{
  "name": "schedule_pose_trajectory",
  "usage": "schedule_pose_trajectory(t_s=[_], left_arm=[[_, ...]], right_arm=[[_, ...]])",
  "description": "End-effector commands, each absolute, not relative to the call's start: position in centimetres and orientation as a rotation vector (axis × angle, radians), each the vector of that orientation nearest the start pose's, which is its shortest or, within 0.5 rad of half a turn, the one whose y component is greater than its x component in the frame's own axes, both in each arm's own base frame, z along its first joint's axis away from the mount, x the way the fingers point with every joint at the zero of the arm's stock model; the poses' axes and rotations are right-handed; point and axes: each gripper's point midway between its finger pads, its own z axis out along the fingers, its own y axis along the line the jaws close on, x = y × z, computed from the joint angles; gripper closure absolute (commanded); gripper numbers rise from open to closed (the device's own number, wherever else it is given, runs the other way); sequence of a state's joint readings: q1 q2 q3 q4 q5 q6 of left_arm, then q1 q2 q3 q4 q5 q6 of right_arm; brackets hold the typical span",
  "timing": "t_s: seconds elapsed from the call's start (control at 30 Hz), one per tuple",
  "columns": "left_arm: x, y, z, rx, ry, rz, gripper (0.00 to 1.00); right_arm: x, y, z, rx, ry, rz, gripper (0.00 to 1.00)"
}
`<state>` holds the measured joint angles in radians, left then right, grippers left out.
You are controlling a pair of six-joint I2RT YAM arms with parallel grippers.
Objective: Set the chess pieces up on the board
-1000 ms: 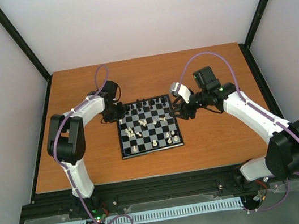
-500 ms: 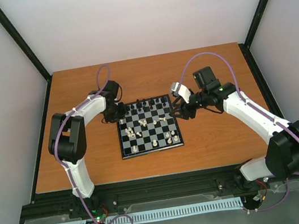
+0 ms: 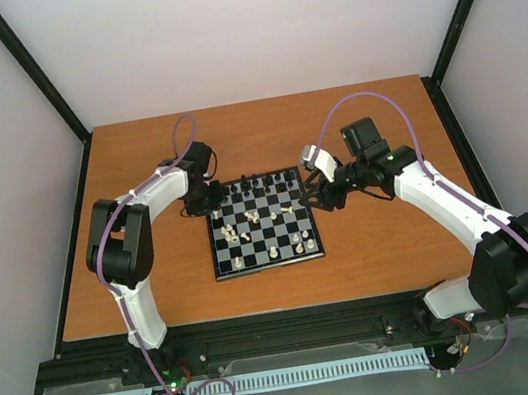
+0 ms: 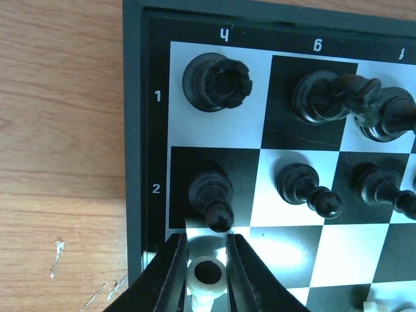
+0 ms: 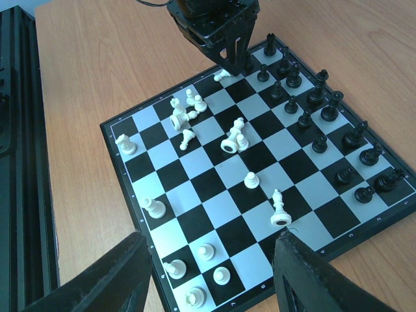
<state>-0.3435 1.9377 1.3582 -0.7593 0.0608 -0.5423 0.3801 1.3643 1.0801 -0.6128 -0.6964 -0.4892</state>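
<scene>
The board (image 3: 216,258) lies mid-table between the arms. Black pieces (image 5: 318,143) stand in two rows along its far edge. White pieces (image 5: 234,140) are scattered over the middle and near rows, some toppled. My left gripper (image 3: 206,200) is at the board's far left corner. In the left wrist view its jaws (image 4: 205,240) are part open around a cream-white piece (image 4: 207,275) lying base toward the camera, just in front of a black pawn (image 4: 211,194) and a black rook (image 4: 216,81). My right gripper (image 5: 211,286) is part open and empty, above the board's right edge (image 3: 316,192).
Bare wooden table (image 3: 382,238) surrounds the board. Black frame posts and white walls enclose the table. A standing white bishop (image 5: 279,209) and several white pawns (image 5: 207,252) lie just below the right gripper's fingers (image 5: 107,279).
The left arm has shifted very slightly at the board's far left corner. The right arm and the pieces in the top view have not visibly moved.
</scene>
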Motion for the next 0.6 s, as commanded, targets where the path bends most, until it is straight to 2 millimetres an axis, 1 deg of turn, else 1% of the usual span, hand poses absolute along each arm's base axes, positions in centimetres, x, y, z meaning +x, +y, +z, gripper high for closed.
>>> schedule_pose_trajectory(t_s=[0.0, 0.1, 0.17, 0.3, 0.57], left_arm=[[37.7, -15.1, 4.3, -0.234, 2.95, -0.228, 0.81], [37.3, -15.0, 3.9, -0.221, 2.972, -0.21, 0.76], [37.0, -14.8, 3.7, -0.211, 2.985, -0.18, 0.75], [36.5, -14.4, 3.4, -0.195, 3.002, -0.138, 0.75], [37.0, -15.1, 3.0, -0.173, 3.017, -0.17, 0.77]], right_arm=[[28.2, 23.2, 20.8, -1.244, 1.965, 0.813, 0.48], [28.2, 23.2, 20.8, -1.244, 1.964, 0.812, 0.48], [28.2, 23.1, 20.8, -1.244, 1.963, 0.812, 0.48], [28.2, 23.1, 20.8, -1.243, 1.965, 0.814, 0.48], [28.2, 23.1, 20.8, -1.246, 1.965, 0.812, 0.48]])
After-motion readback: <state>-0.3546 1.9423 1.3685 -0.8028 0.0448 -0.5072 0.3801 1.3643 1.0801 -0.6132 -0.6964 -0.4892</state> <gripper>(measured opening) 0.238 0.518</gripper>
